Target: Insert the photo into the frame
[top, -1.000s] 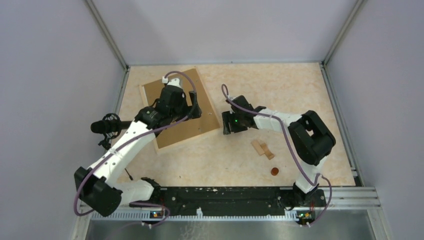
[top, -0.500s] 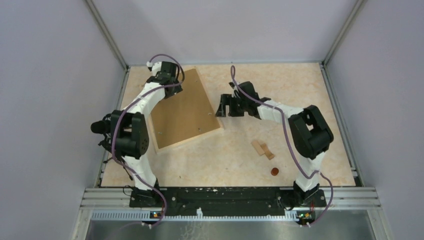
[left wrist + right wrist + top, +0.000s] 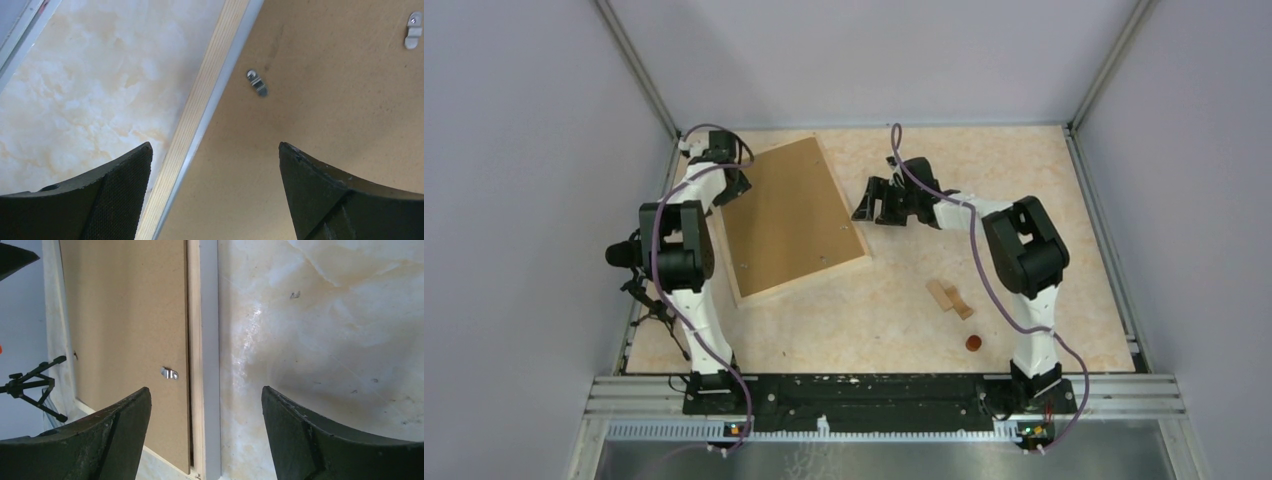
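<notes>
**On the table at 10 o'clock: one frame with one photo lying in it**

Count:
- One frame (image 3: 804,278).
- One photo (image 3: 789,215).
- Two grippers.
- One cluster of small wooden blocks (image 3: 949,297) at 4 o'clock; their number cannot be told.
- One small reddish-brown disc (image 3: 973,343) at 5 o'clock.

The photo lies within the frame's slats with its plain brown board back facing up. The printed side is hidden. The frame shows as a thin pale wooden border around the board. Small metal clips sit on the board: two (image 3: 256,82) in the left wrist view and one (image 3: 169,373) in the right wrist view.

The left gripper (image 3: 215,146) is over the frame's 9 o'clock slat. Its jaws are spread wide and hold nothing.

The right gripper (image 3: 206,389) is over the frame's 3 o'clock slat and the marbled table (image 3: 1024,200). Its jaws are also wide apart and hold nothing.
</notes>
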Available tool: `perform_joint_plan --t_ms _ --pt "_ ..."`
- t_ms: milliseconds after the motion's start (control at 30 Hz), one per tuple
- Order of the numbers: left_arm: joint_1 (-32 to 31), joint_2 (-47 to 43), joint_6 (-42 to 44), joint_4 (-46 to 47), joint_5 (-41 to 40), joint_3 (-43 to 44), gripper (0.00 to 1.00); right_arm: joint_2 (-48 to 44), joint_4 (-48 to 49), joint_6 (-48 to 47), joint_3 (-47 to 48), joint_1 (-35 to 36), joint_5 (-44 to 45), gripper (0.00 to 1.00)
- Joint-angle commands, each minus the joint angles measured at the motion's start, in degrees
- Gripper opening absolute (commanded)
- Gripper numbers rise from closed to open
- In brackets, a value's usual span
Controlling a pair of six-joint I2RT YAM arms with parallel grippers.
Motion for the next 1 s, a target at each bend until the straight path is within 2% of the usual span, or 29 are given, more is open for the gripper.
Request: perform_joint_plan --t_ms 0,167,267,467,567,800,867,967 --pt "1.25 3.68 -0.02 1.71 4.48 4.28 0.98 1.56 4.4 1.24 2.24 0.25 -1.85 0.8" --pt "2.92 5.25 -1.6 2.93 6.97 3.38 0.98 2.36 4.72 1.65 3.19 0.25 -2.86 0.8" --pt "3.27 6.15 -1.3 3.61 11.37 3.3 0.98 2.74 5.25 2.18 3.44 0.25 -2.95 0.79" --pt "3.19 6.54 -2.61 2.59 26.0 1.92 0.98 3.06 7.68 5.11 2.13 0.25 -5.72 0.73" --pt "1.76 5.51 -3.29 2.75 32.56 -0.01 0.96 1.66 12.94 9.22 -1.77 0.26 -8.96 0.69" --pt "-4.28 -0.14 -2.97 4.15 37.48 -7.6 0.96 -7.66 22.24 15.44 -16.01 0.24 -11.07 0.6" --pt "-5.85 -2.3 -2.41 5.64 38.26 -10.78 0.96 -11.1 18.6 12.97 -19.24 0.27 -8.55 0.61" --pt "-7.59 -4.29 -1.03 5.9 40.67 -13.35 0.96 -15.66 5.75 5.22 -19.91 -0.41 -0.19 0.68"
